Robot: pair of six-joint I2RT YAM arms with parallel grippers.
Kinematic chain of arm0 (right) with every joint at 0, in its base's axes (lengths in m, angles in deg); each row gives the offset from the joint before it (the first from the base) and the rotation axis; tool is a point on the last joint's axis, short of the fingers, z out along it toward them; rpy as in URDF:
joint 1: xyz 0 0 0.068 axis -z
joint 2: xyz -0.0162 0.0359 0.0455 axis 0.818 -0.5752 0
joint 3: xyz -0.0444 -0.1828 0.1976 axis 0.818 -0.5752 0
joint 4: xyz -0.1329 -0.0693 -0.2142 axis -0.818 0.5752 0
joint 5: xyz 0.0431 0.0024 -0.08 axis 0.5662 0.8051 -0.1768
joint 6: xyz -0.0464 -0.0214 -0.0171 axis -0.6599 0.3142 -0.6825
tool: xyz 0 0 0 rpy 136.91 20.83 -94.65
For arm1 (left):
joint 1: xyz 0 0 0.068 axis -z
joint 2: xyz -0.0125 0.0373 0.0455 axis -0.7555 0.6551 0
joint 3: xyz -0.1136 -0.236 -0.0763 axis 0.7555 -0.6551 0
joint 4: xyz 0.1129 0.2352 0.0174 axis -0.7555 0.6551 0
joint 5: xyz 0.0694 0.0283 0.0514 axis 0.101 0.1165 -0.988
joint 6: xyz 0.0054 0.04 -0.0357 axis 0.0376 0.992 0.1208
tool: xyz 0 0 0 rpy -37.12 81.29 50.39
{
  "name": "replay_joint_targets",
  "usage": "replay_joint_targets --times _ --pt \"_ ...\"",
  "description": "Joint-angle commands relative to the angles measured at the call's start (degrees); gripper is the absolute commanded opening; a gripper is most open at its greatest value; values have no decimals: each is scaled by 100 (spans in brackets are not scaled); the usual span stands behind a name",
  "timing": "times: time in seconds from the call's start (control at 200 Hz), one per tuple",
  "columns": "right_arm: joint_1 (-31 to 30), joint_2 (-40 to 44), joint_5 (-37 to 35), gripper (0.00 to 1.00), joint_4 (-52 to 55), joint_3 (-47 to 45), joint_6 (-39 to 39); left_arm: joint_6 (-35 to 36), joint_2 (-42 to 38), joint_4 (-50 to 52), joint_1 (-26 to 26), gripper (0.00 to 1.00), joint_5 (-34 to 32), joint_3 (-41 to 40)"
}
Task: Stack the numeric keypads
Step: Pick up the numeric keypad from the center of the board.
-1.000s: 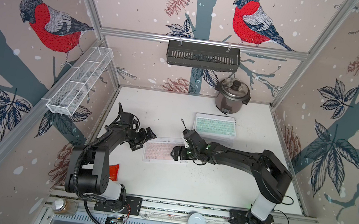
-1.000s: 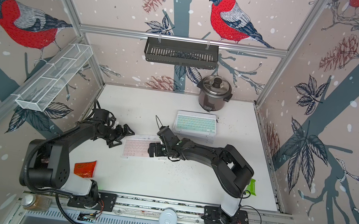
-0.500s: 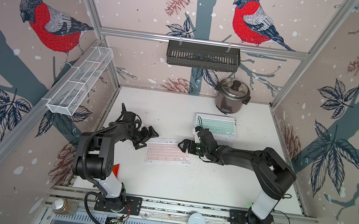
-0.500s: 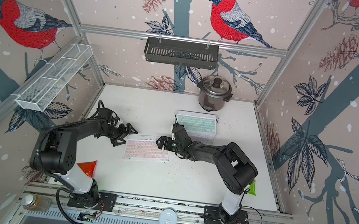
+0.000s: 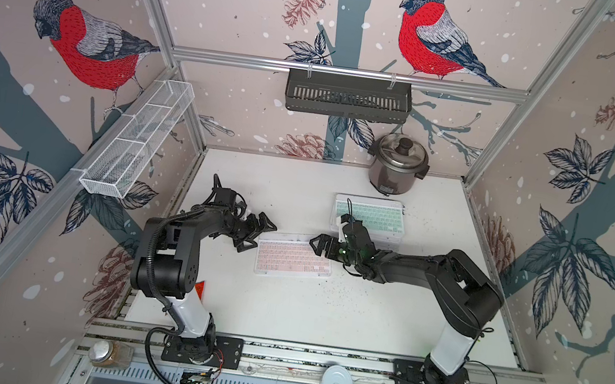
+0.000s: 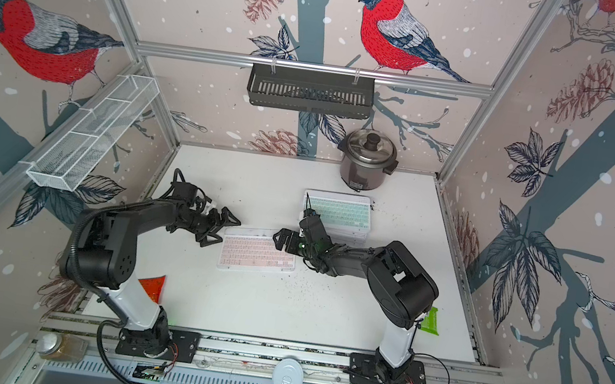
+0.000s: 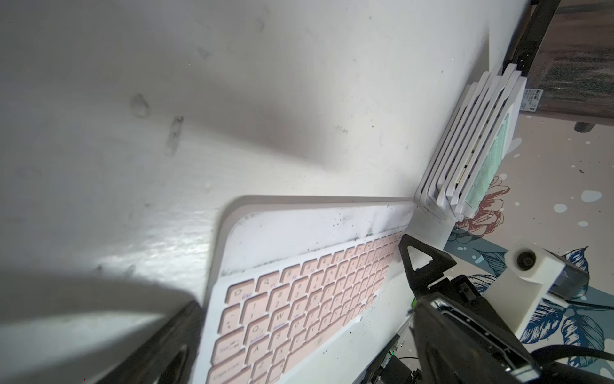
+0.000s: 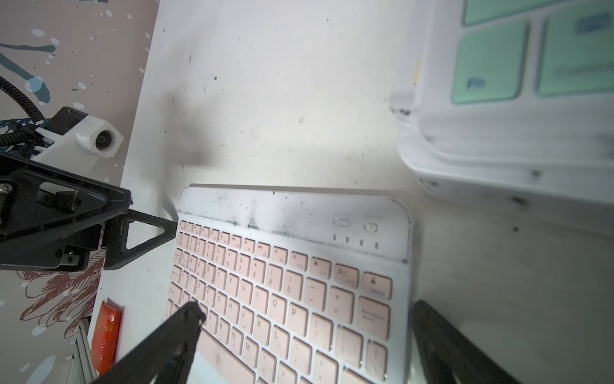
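Right gripper wide open astride pink keypad, gripping nothing | left gripper open, seemingly touching its corner

Your white tabletop is carrying 1 pink keypad lying flat, a mint-topped stack of keypads sitting just behind, a cooker at the back, and 1 red packet at the left edge.

Pink keypad: matt plastic, grimy top strip. Cooker: brushed metal. Table: matt white, speckled.
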Motion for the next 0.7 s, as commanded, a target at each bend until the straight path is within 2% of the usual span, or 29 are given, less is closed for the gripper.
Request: replay_joint_targets --times 0.0,0.105,0.696 --pt "81 -15 -107 99 -61 17 -42 60 156 349 20 99 -710 -28" --pt "172 -41 -222 100 26 75 -139 71 205 378 27 99 -719 10" --pt "330 -383 575 99 -1060 -122 358 105 371 352 33 99 -702 28"
